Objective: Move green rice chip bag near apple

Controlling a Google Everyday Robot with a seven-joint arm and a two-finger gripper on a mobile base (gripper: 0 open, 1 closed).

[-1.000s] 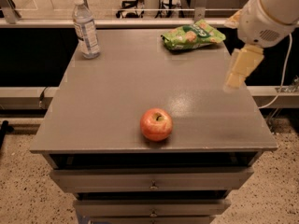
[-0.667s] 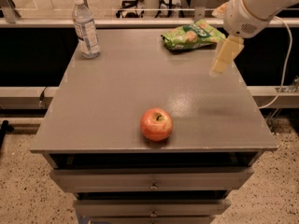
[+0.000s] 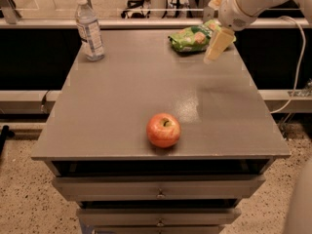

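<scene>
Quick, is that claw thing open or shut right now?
Gripper: open; it hangs just right of the green rice chip bag.

place: office-like lab | evidence: grey drawer cabinet [image 3: 136, 82], speckled floor [image 3: 24, 194], chair bases [image 3: 138, 9] behind | gripper [image 3: 217, 45]: over cabinet's far-right corner

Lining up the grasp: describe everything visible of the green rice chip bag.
The green rice chip bag is a crinkly light-green foil packet with a darker label and pictured tan chips. It lies flat near the far right corner of the table. The gripper hangs in front of its right end, hiding that part; contact cannot be told.
</scene>
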